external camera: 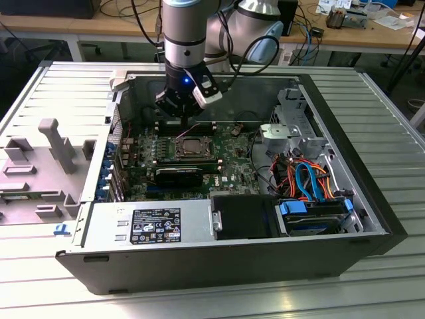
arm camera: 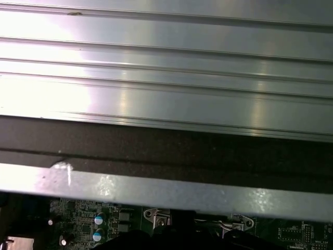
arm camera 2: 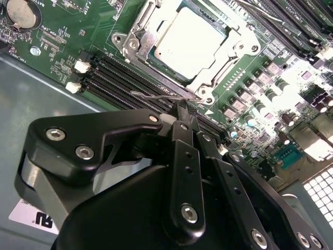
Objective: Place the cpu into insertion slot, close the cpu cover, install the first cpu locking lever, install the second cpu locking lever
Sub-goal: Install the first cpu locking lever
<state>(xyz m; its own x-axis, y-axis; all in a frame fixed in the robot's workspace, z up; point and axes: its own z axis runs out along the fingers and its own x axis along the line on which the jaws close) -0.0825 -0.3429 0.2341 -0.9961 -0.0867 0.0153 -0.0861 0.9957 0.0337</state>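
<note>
The claw (arm camera 2: 179,112) has its black fingers (arm camera 2: 183,156) brought together, their tips meeting at a thin wire locking lever (arm camera 2: 156,95) that runs along the near edge of the insertion slot (arm camera 2: 205,86); whether the tips actually pinch the wire or only press against it I cannot tell. In the exterior view the claw (external camera: 178,114) hangs from the grey arm (external camera: 189,30) just behind the socket, inside the open computer case (external camera: 358,179).

Just past the fingertips, in the second wrist view, the cpu (arm camera 2: 190,41) sits flat in the insertion slot, its pale metal top showing through the square window of the cpu cover (arm camera 2: 140,28), which lies closed down over it. Long black memory slots (arm camera 2: 130,75) run between the claw and the socket, and a round coin battery (arm camera 2: 21,13) sits further off on the green motherboard (arm camera 2: 78,36).

In the exterior view the cpu (external camera: 192,145) shows as a small grey square on the motherboard (external camera: 232,156), with a black card (external camera: 179,176) nearer the camera than the socket, then a silver power supply (external camera: 149,226) along the case's front wall. Orange and blue cables (external camera: 305,176) lie toward the exterior view's right. The case rests on a ribbed metal surface (external camera: 392,133); beyond it stands a wooden bench (external camera: 99,26).

In the first wrist view, the ribbed surface (arm camera: 166,67) and the case rim (arm camera: 166,190) sit above a strip of green board (arm camera: 88,221).
</note>
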